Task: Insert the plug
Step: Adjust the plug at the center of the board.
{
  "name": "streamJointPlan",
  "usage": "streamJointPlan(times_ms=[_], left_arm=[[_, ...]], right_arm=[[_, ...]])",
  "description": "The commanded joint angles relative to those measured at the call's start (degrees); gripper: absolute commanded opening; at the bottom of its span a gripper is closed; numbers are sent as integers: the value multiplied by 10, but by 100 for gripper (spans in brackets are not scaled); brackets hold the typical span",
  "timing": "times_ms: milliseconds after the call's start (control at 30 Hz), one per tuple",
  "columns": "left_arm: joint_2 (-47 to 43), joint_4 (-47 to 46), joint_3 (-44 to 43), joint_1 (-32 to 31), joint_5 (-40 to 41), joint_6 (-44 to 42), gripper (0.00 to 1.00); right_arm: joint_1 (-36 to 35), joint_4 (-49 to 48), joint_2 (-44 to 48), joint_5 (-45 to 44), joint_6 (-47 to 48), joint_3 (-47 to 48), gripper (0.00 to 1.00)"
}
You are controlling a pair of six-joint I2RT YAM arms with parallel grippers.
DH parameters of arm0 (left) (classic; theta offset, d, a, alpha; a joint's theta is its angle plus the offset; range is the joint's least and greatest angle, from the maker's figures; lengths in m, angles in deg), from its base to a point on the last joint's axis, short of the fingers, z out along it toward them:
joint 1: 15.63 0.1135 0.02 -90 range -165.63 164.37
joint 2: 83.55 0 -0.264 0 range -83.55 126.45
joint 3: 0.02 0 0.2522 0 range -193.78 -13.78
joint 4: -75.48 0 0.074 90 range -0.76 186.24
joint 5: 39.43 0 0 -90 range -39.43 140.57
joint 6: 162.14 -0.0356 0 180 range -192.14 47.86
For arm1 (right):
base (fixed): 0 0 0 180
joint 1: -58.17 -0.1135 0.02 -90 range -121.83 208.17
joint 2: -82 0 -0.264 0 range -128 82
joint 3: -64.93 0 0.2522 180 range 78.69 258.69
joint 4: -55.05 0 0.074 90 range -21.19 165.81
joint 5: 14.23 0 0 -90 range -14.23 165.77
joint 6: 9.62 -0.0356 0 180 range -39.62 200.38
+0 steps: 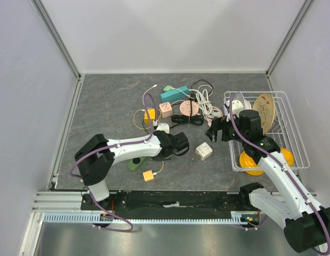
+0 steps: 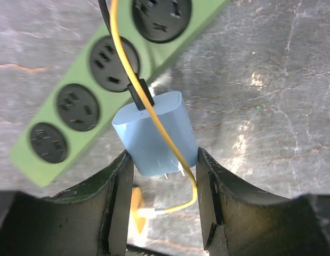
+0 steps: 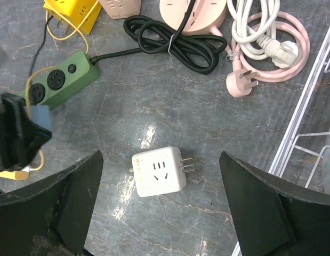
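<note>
A light-blue plug (image 2: 154,133) with two metal prongs pointing away from the camera sits between the fingers of my left gripper (image 2: 163,156), and both fingers press its sides. A thin yellow cable (image 2: 126,58) runs across the plug's face. Just beyond the plug lies a green power strip (image 2: 95,90) with several round black sockets. From above, the left gripper (image 1: 180,144) is low over the table and the strip (image 1: 135,164) is mostly hidden under the arm. My right gripper (image 3: 160,156) hangs wide open above a white cube adapter (image 3: 158,172), holding nothing.
A yellow connector (image 1: 149,175) lies near the front edge. Behind are a yellow cube (image 3: 74,13), a coiled black cord (image 3: 175,42), a pink plug (image 3: 242,82) and white cable (image 3: 255,26). A wire basket (image 1: 292,106) with discs stands at the right.
</note>
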Motion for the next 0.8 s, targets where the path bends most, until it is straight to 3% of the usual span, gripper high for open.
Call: streamJointPlan(times_ms=[0,167,433,633,767], left_arm=[[-80,121,-54,3,72,-23,30],[-131,207,-74,30,127,-93,25],[-196,230,-105,207,198,-304,25],[-170,153,-144,329,238,-437,27],[-102,88,-201,364,191,-474,27]], right_arm=[[-3,-7,-9,7,8,9,98],[-3,8,-19,7,17,29,98],[-3,21,-25,7,20,40,98],[-3,24,-25,7,22,39,98],[-3,24,-31,7,20,38,98]])
